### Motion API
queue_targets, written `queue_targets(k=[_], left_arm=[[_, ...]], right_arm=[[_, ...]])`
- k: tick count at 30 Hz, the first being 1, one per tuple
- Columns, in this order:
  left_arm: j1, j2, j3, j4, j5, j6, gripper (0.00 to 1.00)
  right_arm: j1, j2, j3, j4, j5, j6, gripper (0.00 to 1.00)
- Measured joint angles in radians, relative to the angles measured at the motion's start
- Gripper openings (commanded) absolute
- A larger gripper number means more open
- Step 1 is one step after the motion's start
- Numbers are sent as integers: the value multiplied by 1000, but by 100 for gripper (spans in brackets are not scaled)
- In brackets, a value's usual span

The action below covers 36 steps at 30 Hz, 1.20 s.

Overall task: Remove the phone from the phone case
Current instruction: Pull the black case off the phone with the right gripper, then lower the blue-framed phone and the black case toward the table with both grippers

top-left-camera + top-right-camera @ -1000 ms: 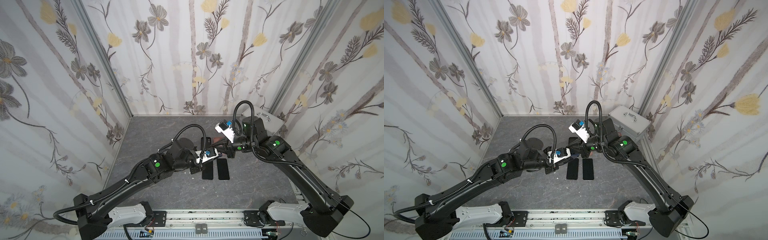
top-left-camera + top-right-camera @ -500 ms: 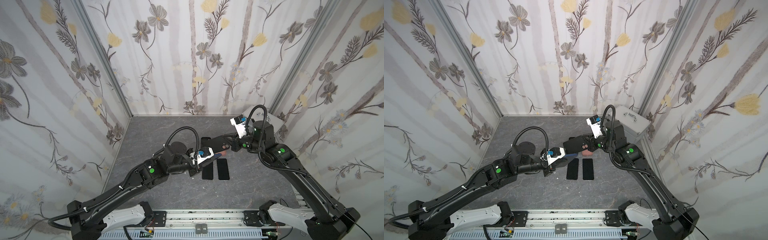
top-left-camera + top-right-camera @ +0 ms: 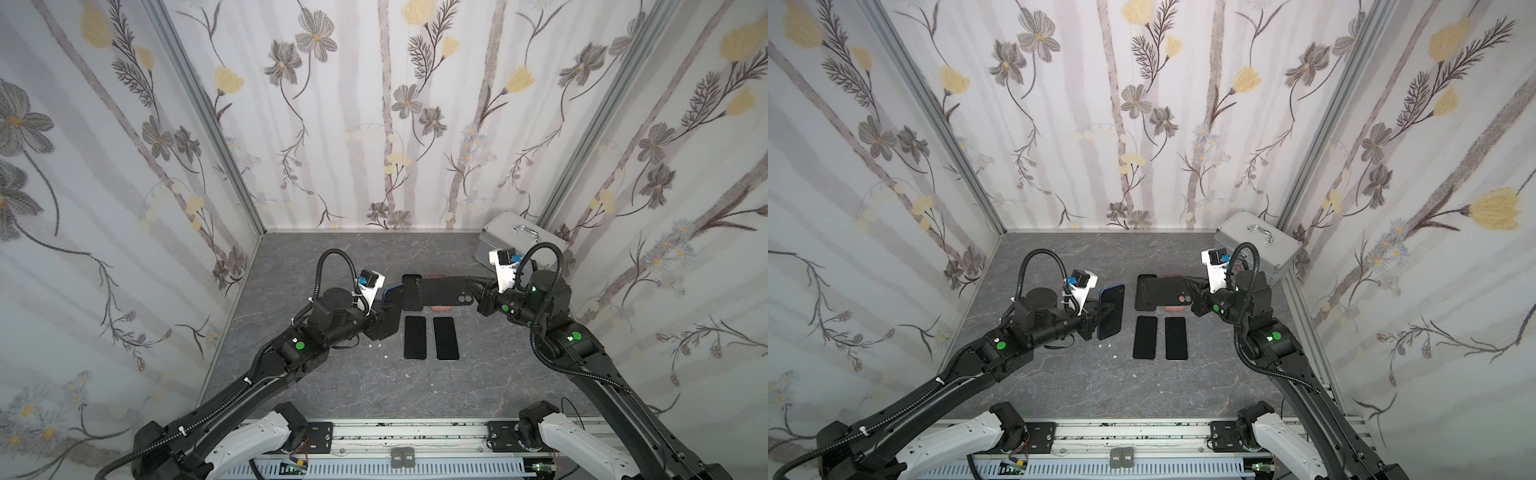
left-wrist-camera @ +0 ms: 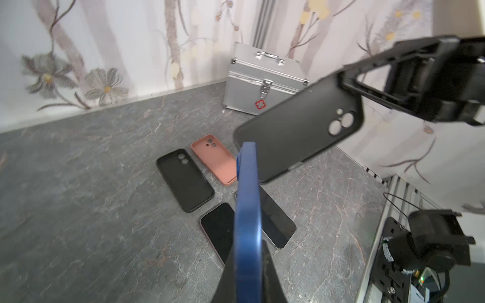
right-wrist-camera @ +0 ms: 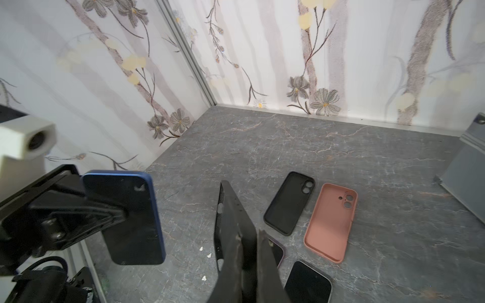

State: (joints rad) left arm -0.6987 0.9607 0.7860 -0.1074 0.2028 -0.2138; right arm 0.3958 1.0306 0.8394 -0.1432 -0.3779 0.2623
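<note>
Left wrist view: the blue phone point(image 4: 248, 210) is seen edge-on, clamped between the closed jaws of the left gripper point(image 4: 248, 249) and held clear above the tabletop point(image 4: 78, 183). Beyond it, the black phone case point(image 4: 299, 136) is held aloft by the right gripper point(image 4: 346, 85), which is clenched on the case's end beside the camera cut-outs. The pale wall is seen through those cut-outs, so the case is shown to be empty.

In both top views the phone point(image 3: 1112, 311) is shown out of the case point(image 3: 1163, 293), with a gap between the two. The phone is carried on the left and the case on the right. In the right wrist view the phone's dark screen point(image 5: 128, 217) is turned toward the right arm.

On the tabletop, a second black case point(image 4: 185, 181) and a pink case point(image 4: 214, 158) are laid side by side, hollow sides up, close but not touching. In the top views they are partly hidden under the held case. Nearer the robot's base, two dark-screened phones point(image 4: 219, 230) are laid flat beside each other. A silver box point(image 4: 262, 84), latched and marked with a red cross, is set in the far right corner.
</note>
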Motion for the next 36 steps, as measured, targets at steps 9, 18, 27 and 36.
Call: queue_targets(k=[9, 18, 27, 36], left_arm=[[198, 90, -77, 2, 175, -202, 0], [305, 222, -101, 6, 288, -290, 0], [335, 419, -64, 2, 385, -280, 0], [339, 592, 52, -64, 458, -173, 0]], right_arm=[[164, -6, -75, 72, 11, 69, 0], [248, 89, -83, 89, 77, 190, 0], [252, 193, -105, 70, 128, 306, 0], [212, 288, -44, -1, 152, 324, 0]])
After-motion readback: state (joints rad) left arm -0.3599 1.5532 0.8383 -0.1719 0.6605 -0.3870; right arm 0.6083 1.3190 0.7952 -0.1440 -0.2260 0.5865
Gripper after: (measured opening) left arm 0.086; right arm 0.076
